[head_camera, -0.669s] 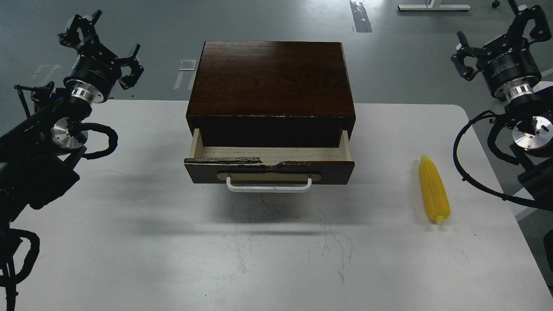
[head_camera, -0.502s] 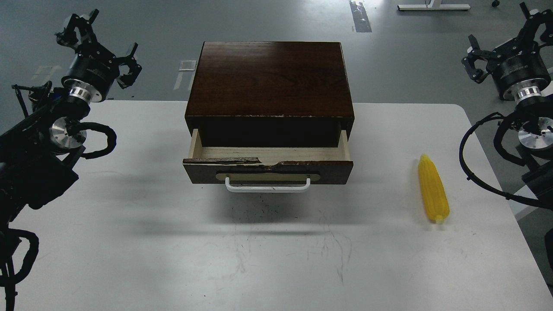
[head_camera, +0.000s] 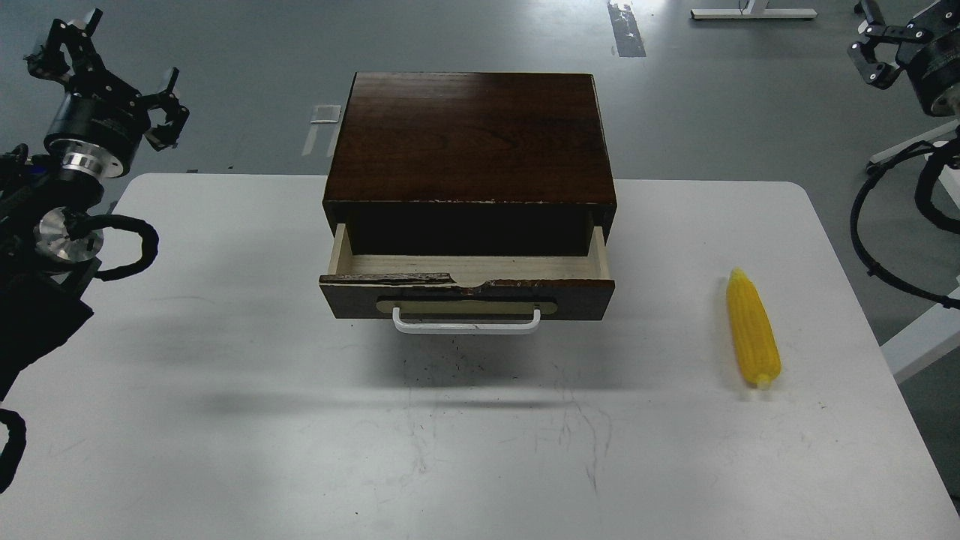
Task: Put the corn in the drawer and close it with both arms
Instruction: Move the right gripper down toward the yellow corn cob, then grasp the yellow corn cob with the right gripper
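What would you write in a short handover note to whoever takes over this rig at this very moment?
Left tool: open, holding nothing, raised off the table's left rear corner.
Right tool: partly out of frame at top right; state cannot be told.
Corn: lying on the table, right of the cabinet, untouched.
Drawer: partly pulled out; no corn visible inside.
Done: drawer open.
Left: pick up corn, place it in drawer, push drawer shut.

Single head view, taken from the robot's own head, looking forward and steeply down across the worktop (head_camera: pixel 225 450). The cabinet (head_camera: pixel 469 135) sits centred at mid distance, grey floor (head_camera: pixel 712 97) beyond. The left arm (head_camera: pixel 45 247) enters at the left edge, the right arm (head_camera: pixel 930 82) at the right.
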